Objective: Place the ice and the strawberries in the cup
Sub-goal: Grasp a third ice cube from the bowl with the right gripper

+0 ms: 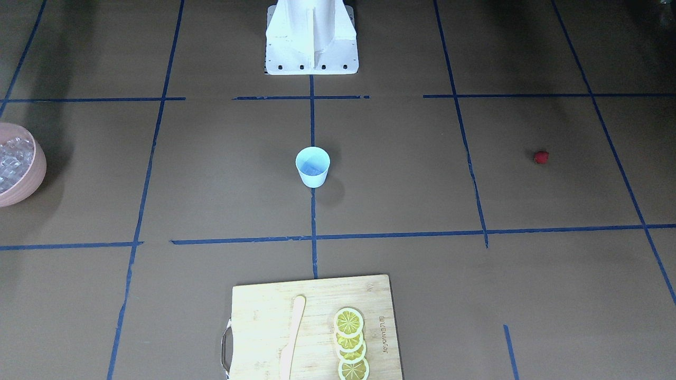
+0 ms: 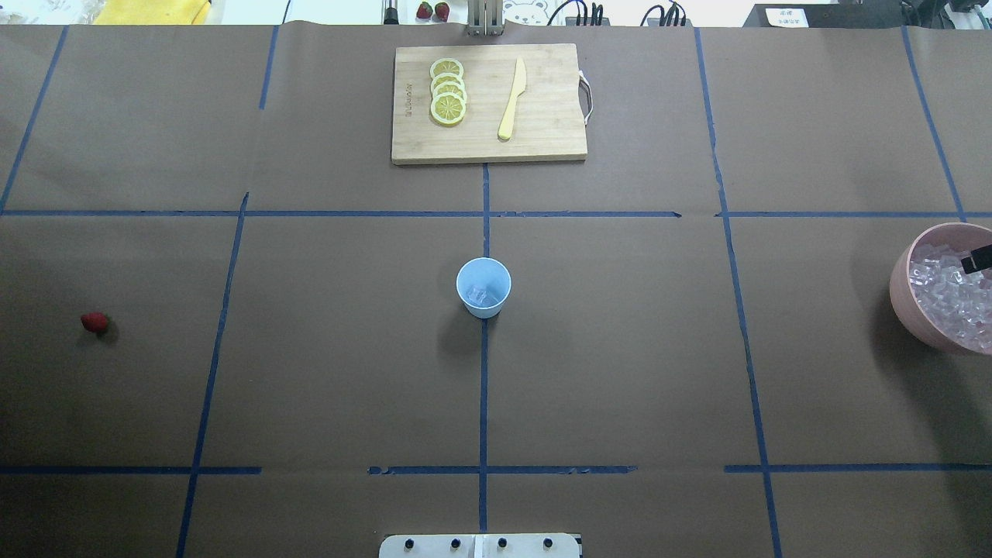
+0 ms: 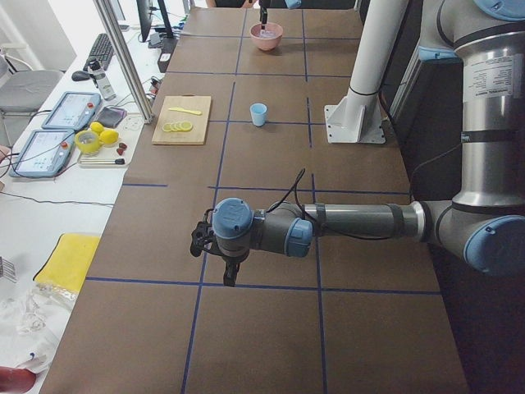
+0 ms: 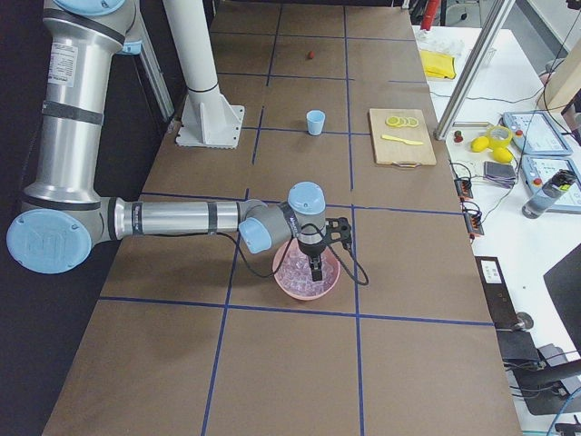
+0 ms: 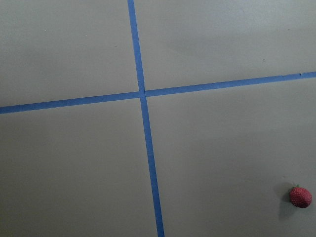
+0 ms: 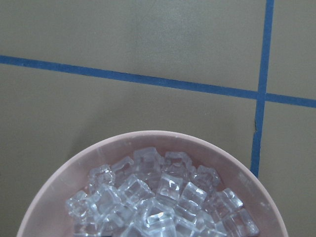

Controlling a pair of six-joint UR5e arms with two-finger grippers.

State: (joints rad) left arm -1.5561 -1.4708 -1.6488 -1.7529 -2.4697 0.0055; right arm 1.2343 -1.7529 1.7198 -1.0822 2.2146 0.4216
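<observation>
R claw (image 4: 315, 269) above bowl (image 6: 55, 196) of ice (image 6: 168, 192).
L claw (image 3: 228, 277) above table (image 2: 620, 349); strawberry (image 5: 300, 196), cup (image 2: 483, 308) well apart. Claws' opening: cannot tell.

Brown-papered table (image 2: 620, 372) is carrying a blue tape grid (image 2: 483, 387). White bench (image 3: 74, 197) is standing alongside, holding tablets (image 3: 70, 109).

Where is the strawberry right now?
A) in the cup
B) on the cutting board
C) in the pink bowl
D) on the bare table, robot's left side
D: the strawberry lies alone on the table, well apart from the cup, on the overhead view's left.
</observation>
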